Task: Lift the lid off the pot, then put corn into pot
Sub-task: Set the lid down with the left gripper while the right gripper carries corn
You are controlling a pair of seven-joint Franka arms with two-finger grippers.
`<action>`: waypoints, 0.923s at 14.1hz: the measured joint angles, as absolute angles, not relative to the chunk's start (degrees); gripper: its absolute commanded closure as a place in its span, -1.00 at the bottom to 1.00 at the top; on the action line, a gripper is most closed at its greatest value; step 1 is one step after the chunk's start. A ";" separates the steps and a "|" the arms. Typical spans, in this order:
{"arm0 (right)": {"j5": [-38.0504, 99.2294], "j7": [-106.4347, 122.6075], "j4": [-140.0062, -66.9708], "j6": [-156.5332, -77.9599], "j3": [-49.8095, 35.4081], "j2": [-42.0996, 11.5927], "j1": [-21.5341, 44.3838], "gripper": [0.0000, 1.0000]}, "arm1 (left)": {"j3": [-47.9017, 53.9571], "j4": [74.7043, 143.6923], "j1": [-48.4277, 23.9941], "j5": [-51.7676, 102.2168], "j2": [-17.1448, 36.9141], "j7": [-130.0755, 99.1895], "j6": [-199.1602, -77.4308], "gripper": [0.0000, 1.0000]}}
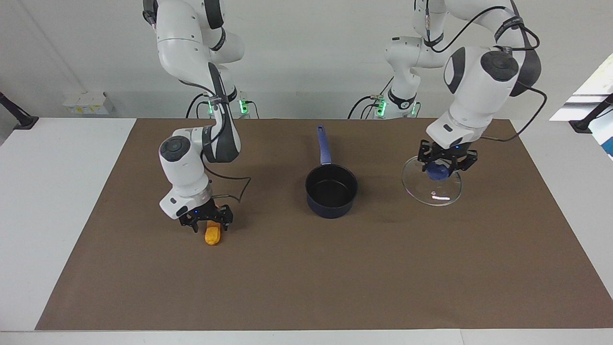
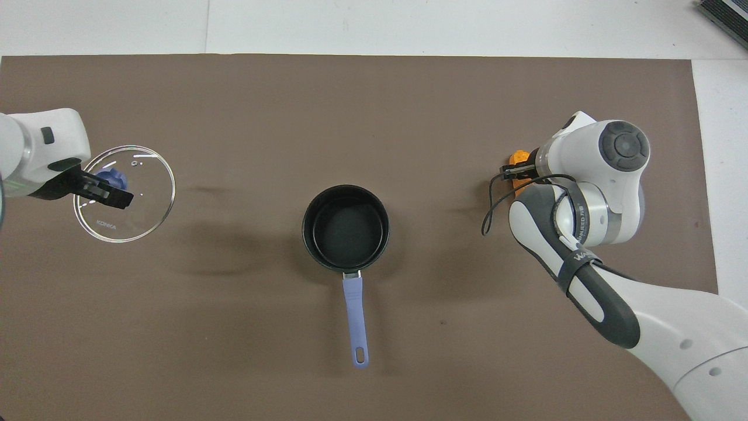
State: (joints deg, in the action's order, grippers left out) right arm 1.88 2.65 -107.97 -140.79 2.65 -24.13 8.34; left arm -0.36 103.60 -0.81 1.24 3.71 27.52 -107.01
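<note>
1. Now the left gripper (image 1: 446, 165) has its fingers pinching the blue knob of the lid (image 1: 432, 188), held over the brown mat (image 1: 306, 268) toward the left arm's end of the desk (image 1: 43, 191).
2. Centrally, the pot (image 1: 331, 190) stands uncovered, handle pointing to 12 o'clock in the facing view.
3. Low over the corn (image 1: 212, 233), the right gripper (image 1: 207, 221) straddles it; whether its fingers pinch cannot be told.

A white tabletop (image 1: 57, 201) is covered by a brown mat (image 1: 306, 278). A plain pale wall (image 1: 297, 57) is seen above it, with white sockets (image 1: 86, 102) mounted low.
</note>
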 measured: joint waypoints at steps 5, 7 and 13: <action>1.88 2.66 -107.78 -140.80 2.65 -23.91 8.53 1.00 | -0.33 115.38 5.29 1.26 0.56 35.21 -116.98 1.00; 1.89 2.66 -107.26 -140.81 2.60 -23.03 9.17 1.00 | -0.33 122.48 7.94 1.27 -0.53 37.91 -123.49 1.00; 1.92 -1.54 -105.03 -134.17 2.41 -17.22 16.92 1.00 | -0.32 134.00 12.94 1.27 -0.63 42.17 -135.32 0.64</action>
State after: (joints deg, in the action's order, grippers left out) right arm 1.92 -1.54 -105.03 -134.17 2.41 -17.22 16.92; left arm -0.32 134.00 12.94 1.27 -0.63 42.17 -135.32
